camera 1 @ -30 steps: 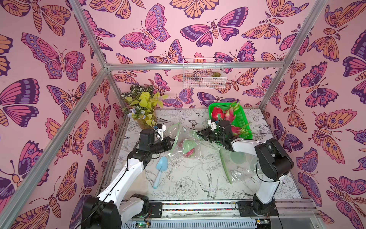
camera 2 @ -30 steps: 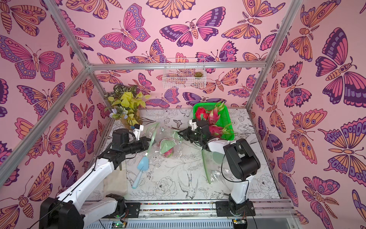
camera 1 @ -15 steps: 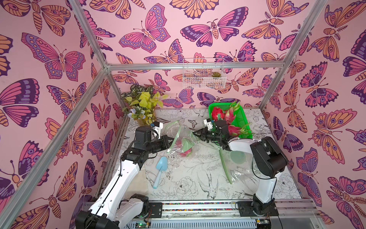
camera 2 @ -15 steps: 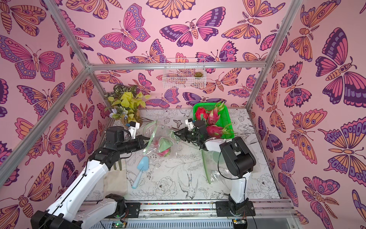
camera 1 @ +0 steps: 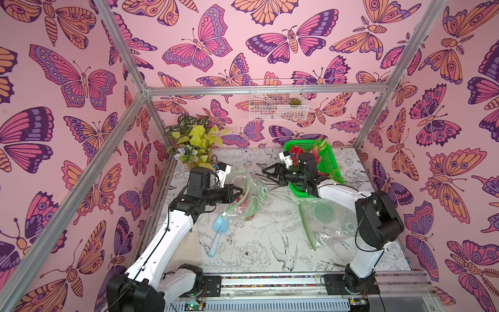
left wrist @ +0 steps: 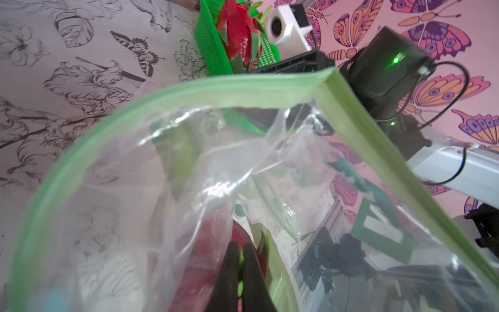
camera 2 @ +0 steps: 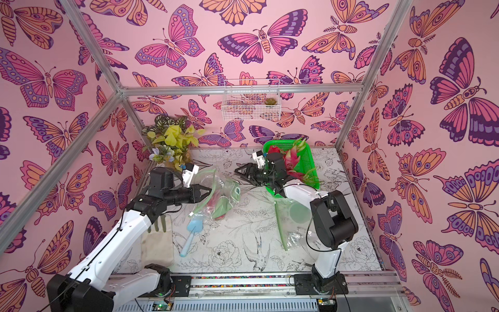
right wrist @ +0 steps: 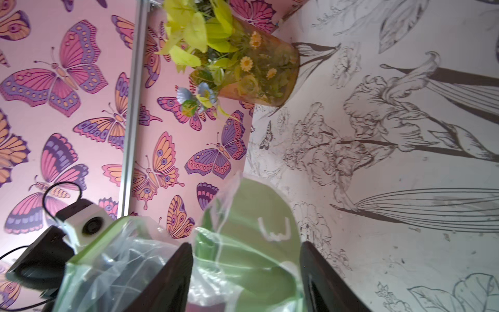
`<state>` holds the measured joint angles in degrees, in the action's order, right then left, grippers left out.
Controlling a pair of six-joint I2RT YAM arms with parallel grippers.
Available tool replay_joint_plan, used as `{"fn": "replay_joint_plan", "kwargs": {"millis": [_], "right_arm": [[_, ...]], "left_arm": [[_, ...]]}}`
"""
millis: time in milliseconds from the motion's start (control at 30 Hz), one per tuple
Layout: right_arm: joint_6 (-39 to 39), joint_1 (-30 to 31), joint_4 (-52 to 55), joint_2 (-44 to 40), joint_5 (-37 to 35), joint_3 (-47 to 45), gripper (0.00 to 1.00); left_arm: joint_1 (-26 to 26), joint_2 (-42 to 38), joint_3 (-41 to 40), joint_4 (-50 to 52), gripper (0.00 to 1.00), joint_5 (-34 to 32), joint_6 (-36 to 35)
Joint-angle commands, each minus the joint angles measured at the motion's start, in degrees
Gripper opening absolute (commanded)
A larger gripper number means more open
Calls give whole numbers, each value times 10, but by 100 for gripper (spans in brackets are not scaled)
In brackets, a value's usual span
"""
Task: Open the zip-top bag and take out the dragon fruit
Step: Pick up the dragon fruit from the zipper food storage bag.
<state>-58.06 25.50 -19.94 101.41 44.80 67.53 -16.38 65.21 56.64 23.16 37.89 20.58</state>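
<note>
The flower-printed desk point(camera 1: 270, 243) had a beige cloth at its front left. At the back right corner, a green plastic basket point(camera 1: 328, 162) held pink dragon fruit point(camera 1: 316, 154). Mid-desk, a clear green-rimmed zip-top bag point(camera 1: 249, 197) held another red fruit; the left gripper point(camera 1: 239, 193) pinched its rim, jaws together. The right gripper point(camera 1: 270, 174) stood just beside, jaws apart.

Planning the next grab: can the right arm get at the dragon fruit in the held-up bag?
Probably yes. The right gripper is open beside the bag, whose green mouth gapes while the left gripper pinches the rim. The dragon fruit sits low inside, so loose plastic may hinder.
</note>
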Motion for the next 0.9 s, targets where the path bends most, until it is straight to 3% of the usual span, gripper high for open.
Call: {"fn": "replay_joint_plan", "kwargs": {"millis": [0,100,300,567,867], "right_arm": [[49,-6,69,-27,18,28,68],[94,-11,121,-20,19,40,70],[-2,-12,17,41,68,14,71],[25,0,54,35,84,-20,68],[-16,7,-3,35,96,-46,48]], "left_arm": [[-31,19,19,19,0,35,-70],[-55,37,28,19,0,40,-96],[-91,62,41,20,0,18,-144],[-96,71,50,21,0,8,-158],[-96,93,55,20,0,-3,-165]]}}
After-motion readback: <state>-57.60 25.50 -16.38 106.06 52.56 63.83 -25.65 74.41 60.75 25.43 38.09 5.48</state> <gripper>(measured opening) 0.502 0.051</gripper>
